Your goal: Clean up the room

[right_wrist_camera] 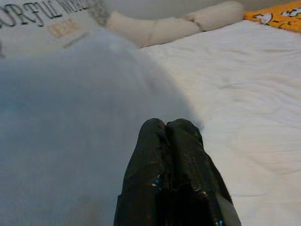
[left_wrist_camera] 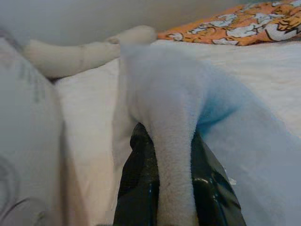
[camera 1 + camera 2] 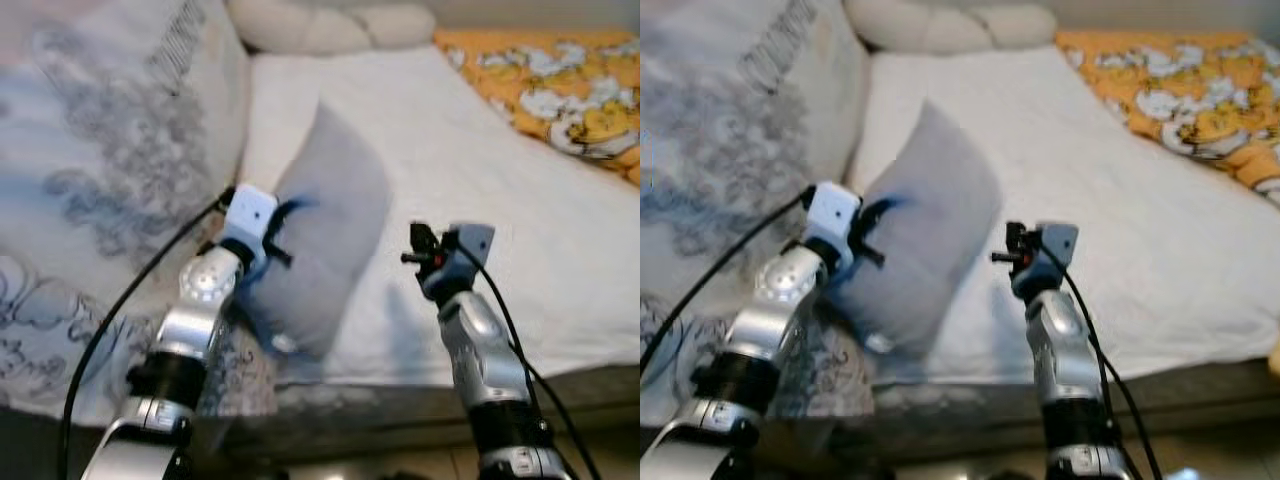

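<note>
Left gripper [image 2: 171, 188] has its fingers [image 2: 136, 179] pinching a fold of the pale blue pillow [image 3: 330, 240], held tilted over the bed [image 3: 480, 200] edge. Right gripper [image 1: 170, 141] fingers pressed together, holding nothing, just beside the pillow; its far corner is blurry.

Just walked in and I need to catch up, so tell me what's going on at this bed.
The robot stands at the edge of the bed, tidying it. Its left claw is shut on a fold of a light blue pillow, holding it tilted up off the white sheet. The right claw hangs shut beside the pillow, holding nothing. A patterned duvet is bunched on the robot's left, and an orange blanket lies at the far right.
</note>
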Motion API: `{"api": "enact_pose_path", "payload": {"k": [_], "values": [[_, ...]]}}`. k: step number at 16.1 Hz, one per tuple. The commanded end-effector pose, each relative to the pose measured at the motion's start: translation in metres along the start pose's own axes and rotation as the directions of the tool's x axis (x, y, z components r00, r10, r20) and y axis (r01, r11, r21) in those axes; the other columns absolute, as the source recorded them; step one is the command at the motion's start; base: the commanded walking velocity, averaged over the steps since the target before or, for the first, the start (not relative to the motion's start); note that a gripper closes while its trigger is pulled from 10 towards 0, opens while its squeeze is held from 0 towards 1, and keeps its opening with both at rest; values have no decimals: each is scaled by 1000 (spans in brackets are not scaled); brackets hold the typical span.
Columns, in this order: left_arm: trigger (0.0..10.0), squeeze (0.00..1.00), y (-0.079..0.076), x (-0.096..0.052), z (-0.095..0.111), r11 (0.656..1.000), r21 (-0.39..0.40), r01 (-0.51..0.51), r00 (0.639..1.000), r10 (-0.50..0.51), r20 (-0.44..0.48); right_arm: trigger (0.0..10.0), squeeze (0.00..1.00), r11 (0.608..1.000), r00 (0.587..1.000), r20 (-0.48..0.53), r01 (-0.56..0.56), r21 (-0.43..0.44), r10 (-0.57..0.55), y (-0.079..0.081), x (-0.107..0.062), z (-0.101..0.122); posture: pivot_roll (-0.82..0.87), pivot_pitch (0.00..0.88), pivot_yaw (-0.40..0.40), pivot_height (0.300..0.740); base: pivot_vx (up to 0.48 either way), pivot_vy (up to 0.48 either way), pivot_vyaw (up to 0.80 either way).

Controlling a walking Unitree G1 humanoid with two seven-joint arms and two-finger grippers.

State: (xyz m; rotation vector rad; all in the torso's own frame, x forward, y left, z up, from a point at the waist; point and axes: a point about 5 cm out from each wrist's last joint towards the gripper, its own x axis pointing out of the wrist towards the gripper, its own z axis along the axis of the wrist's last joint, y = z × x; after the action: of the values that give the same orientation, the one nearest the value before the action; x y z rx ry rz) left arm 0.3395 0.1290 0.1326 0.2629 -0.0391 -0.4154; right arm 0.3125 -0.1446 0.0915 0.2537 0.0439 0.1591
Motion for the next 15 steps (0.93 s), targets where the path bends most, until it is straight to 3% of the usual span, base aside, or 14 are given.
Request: {"api": "enact_pose_path", "payload": {"k": [1, 5, 9, 12, 15], "values": [[10000, 0, 0, 4, 17, 1000, 12, -11, 997, 10, 73, 10000, 0, 1000, 1000, 1, 22, -9, -22, -8, 0, 4, -35, 0, 32, 740, 0, 0, 0], [10000, 0, 3, 5, 20, 1000, 10, -17, 997, 17, 81, 10000, 0, 1000, 1000, 1, 18, -25, -18, -12, 2, 6, -33, 0, 29, 740, 0, 0, 0], [10000, 0, 4, 7, 22, 1000, 3, -30, 996, 30, 85, 10000, 0, 998, 1000, 1, 4, -60, -4, -12, 4, 9, -33, 0, 28, 740, 298, 0, 0], [10000, 0, 8, 6, 23, 999, 7, -42, 995, 41, 89, 10000, 0, 996, 999, -6, -49, -79, 48, -7, 5, 10, -31, 0, 24, 740, 326, 0, 800], [10000, 0, 8, 7, 24, 999, 9, -45, 995, 44, 90, 10000, 0, 999, 1000, 7, 7, -34, -7, -13, 6, 11, -31, 0, 23, 740, 325, 0, 533]]}}
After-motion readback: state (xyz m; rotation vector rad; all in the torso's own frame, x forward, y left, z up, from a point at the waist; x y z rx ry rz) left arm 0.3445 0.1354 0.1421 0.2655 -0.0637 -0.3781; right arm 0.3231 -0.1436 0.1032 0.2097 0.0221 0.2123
